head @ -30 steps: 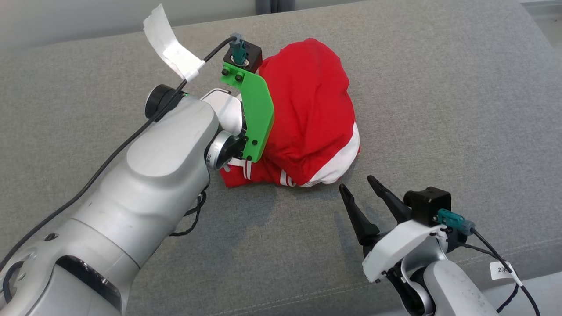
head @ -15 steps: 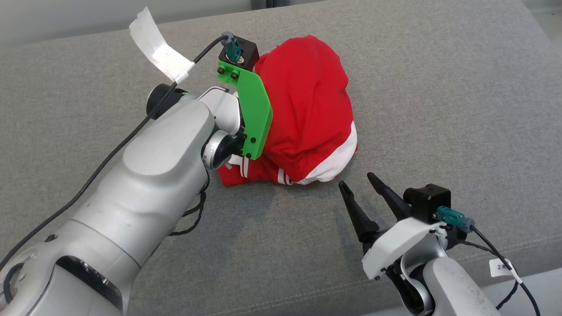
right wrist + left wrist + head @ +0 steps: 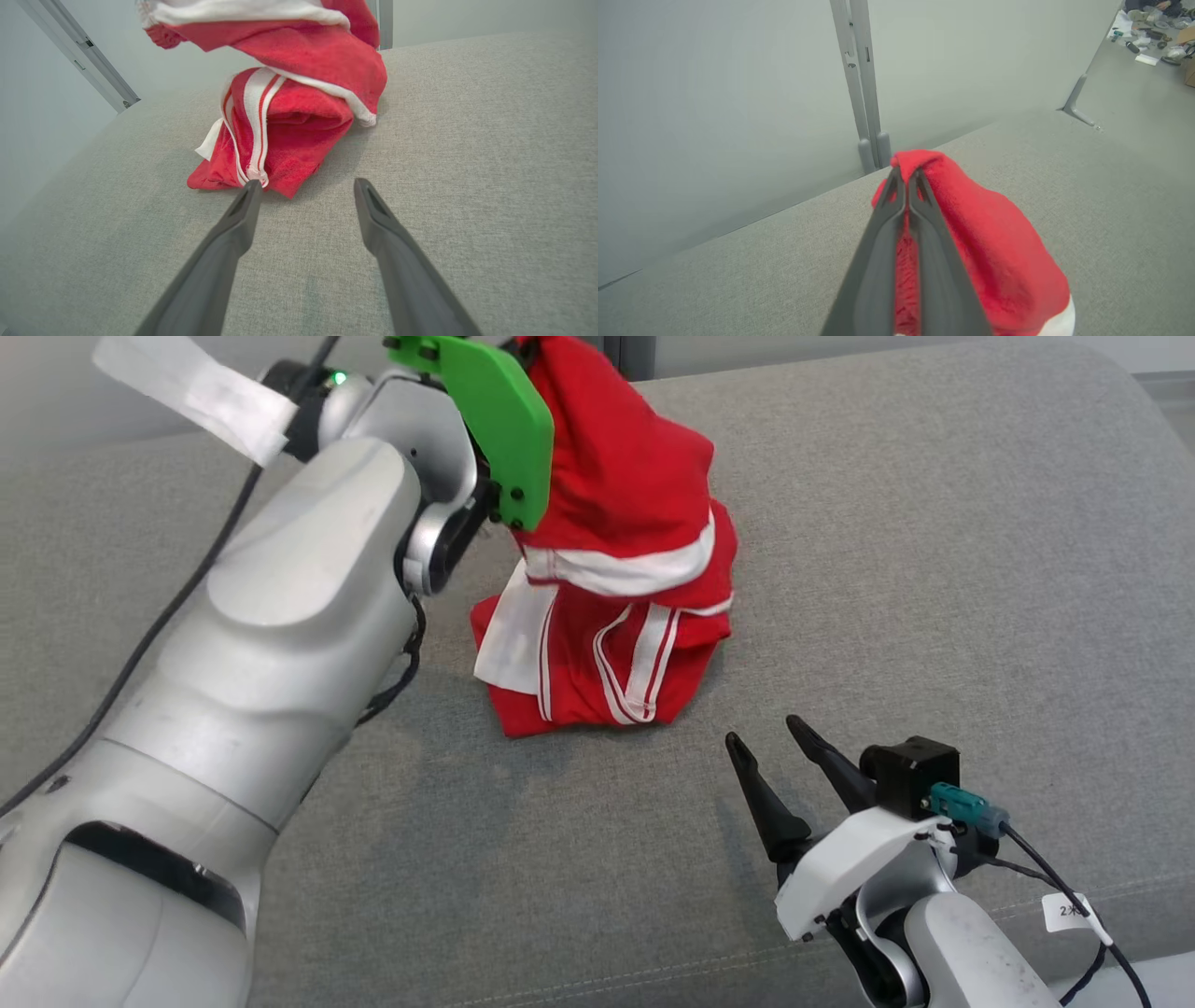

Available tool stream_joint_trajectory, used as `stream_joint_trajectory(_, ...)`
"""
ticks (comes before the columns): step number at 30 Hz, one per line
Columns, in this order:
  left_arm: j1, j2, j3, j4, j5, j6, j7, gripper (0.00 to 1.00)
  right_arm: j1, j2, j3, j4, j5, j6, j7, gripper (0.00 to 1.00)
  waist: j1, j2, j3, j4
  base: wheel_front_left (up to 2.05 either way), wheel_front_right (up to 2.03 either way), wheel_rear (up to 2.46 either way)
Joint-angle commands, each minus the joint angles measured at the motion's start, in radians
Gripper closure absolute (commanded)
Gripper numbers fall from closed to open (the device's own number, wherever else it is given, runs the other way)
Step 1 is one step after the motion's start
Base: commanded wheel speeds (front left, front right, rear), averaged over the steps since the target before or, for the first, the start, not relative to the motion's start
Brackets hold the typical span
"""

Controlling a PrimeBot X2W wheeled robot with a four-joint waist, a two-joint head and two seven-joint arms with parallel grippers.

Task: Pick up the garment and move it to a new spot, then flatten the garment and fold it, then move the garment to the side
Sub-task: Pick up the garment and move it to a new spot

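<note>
— While the grey cushion point(image 3: 980, 569) fills most of the head view, how does the left arm lie over it?
— The left arm point(image 3: 280, 597) climbs from 8 o'clock towards 12. Its forearm is raised clear of the fabric, and the wrist is turned so the fingers point away at the pale partition wall point(image 3: 714, 93).
— And the garment?
— The red garment point(image 3: 625, 504) with white stripes is at 12 o'clock. Its top is drawn up into a peak, and its lower folds rest bunched on the cushion near the middle.
— What holds that peak?
— The left gripper point(image 3: 906, 176) does. In its wrist view the two dark fingers are pressed together, with a tuft of red cloth pinched at the tips.
— And the other arm?
— The right gripper point(image 3: 764, 730) sits low at 5 o'clock with its fingers spread and nothing between them. The tips aim towards 11 o'clock at the garment's lower hem, near it but apart.
— Where is there room to move?
— Bare cushion opens from 1 round to 4 o'clock, and again at 6 to 7 o'clock in front of the garment. The far edge meets the wall at 12. A front seam runs past the right wrist at 5 o'clock.
— Any small things?
— A green plate point(image 3: 495, 420) on the left wrist lies against the cloth at 11 o'clock. A white tape tag point(image 3: 187, 387) hangs on the cable at 10.
</note>
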Motion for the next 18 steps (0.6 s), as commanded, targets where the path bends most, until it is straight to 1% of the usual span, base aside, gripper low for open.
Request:
stream_joint_trajectory(1,-0.022,0.004,0.009,0.000,0.014,0.009,-0.019,1.00,0.012,-0.004,-0.002,-0.003,-0.005,0.000,0.003,0.00,0.0000,0.0000,-0.008,0.010,0.00,0.00,0.00)
stream_joint_trajectory(2,-0.034,0.008,0.020,0.001,0.019,0.013,-0.056,1.00,0.016,-0.004,-0.004,-0.004,-0.005,0.000,0.006,0.00,0.0000,0.0000,-0.011,0.014,0.00,0.00,0.00)
stream_joint_trajectory(3,-0.061,0.019,0.036,-0.003,0.036,0.013,-0.133,1.00,0.018,-0.004,-0.005,-0.009,-0.009,0.000,0.010,0.00,0.0000,0.0000,-0.014,0.022,0.00,0.00,0.00)
stream_joint_trajectory(4,-0.061,0.019,0.036,-0.003,0.036,0.013,-0.133,1.00,0.018,-0.004,-0.005,-0.009,-0.009,0.000,0.010,0.00,0.0000,0.0000,-0.014,0.022,0.00,0.00,0.00)
stream_joint_trajectory(7,-0.090,0.046,0.035,0.003,0.069,-0.006,-0.211,1.00,0.020,-0.004,-0.009,-0.017,-0.010,0.000,0.015,0.00,0.0000,0.0000,-0.015,0.036,0.00,0.00,0.00)
stream_joint_trajectory(9,-0.112,0.067,0.037,0.011,0.091,0.001,-0.256,1.00,0.028,-0.004,-0.015,-0.020,-0.015,0.000,0.018,0.00,0.0000,0.0000,-0.016,0.050,0.00,0.00,0.00)
stream_joint_trajectory(15,-0.150,0.144,0.053,0.049,0.129,0.026,-0.330,1.00,0.036,-0.004,-0.027,-0.038,-0.028,0.000,0.034,0.00,0.0000,0.0000,-0.005,0.093,0.00,0.00,0.00)
stream_joint_trajectory(18,-0.150,0.183,0.049,0.067,0.144,0.035,-0.341,1.00,0.039,-0.004,-0.044,-0.054,-0.040,0.000,0.043,0.00,0.0000,0.0000,0.006,0.119,0.00,0.00,0.00)
